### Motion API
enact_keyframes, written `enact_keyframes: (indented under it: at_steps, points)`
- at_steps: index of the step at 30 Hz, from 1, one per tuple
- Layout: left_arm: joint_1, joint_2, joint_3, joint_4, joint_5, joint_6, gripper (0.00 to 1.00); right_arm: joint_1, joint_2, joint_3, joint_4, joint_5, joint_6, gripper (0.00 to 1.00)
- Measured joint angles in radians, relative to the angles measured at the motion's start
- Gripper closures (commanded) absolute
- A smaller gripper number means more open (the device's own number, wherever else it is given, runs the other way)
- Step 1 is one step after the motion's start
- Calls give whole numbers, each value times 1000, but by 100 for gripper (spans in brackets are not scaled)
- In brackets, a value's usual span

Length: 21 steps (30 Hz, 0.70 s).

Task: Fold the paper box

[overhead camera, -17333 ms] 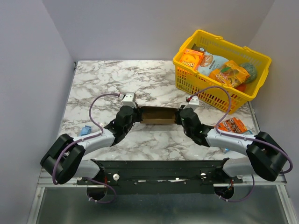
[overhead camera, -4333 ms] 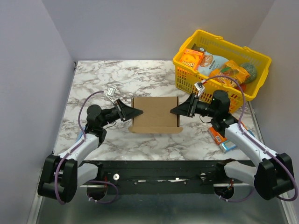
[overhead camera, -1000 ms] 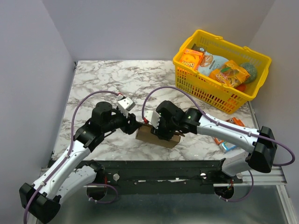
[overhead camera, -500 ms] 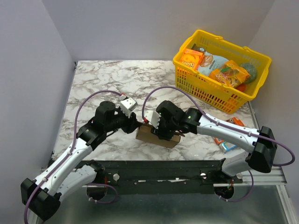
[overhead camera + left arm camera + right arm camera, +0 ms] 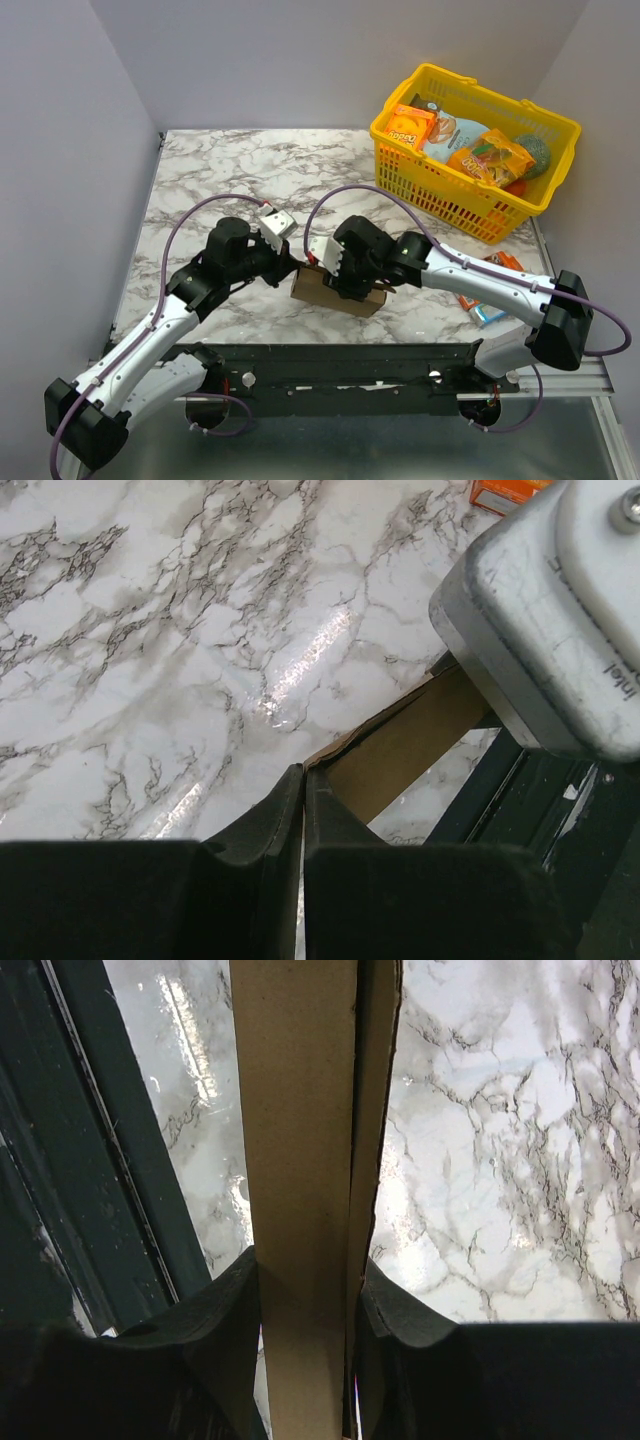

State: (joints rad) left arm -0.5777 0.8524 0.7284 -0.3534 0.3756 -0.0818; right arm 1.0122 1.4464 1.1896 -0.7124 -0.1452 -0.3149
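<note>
The paper box (image 5: 322, 291) is a folded brown cardboard blank held on edge near the table's front middle. My right gripper (image 5: 350, 283) reaches over it from the right and is shut on it. In the right wrist view both fingers (image 5: 395, 1310) clamp the doubled cardboard strip (image 5: 300, 1140), with the gripper (image 5: 305, 1285) centred on it. My left gripper (image 5: 294, 268) is shut, and its tips touch the box's left corner. In the left wrist view the closed gripper (image 5: 303, 772) meets the cardboard edge (image 5: 400, 748); no cardboard shows between the fingers.
A yellow basket (image 5: 478, 190) full of snack packs stands at the back right. Orange snack boxes (image 5: 497, 267) and a blue packet (image 5: 490, 314) lie on the marble at the right. The black mounting rail (image 5: 330, 362) runs along the front edge. The right wrist's camera housing (image 5: 545, 630) hangs close above the box.
My left arm has moved across and up, closing onto the box's left corner. The right gripper and the box have moved too.
</note>
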Motion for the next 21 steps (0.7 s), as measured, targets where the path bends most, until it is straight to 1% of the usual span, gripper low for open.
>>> enact_keyframes:
  at_steps: [4, 12, 16, 21]
  points:
    - [-1, 8, 0, 0, -8, -21, 100, 0, 6, 0, 0, 10, 1, 59]
    - [-14, 78, 39, -46, -99, -119, 100, 0, 39, 12, 8, 45, 16, 60]
    - [-18, 111, 65, -63, -138, -198, 100, 1, 48, 18, 11, 62, 34, 60]
    - [-18, 117, 64, -62, -168, -299, 100, 2, 57, 21, 16, 73, 51, 61]
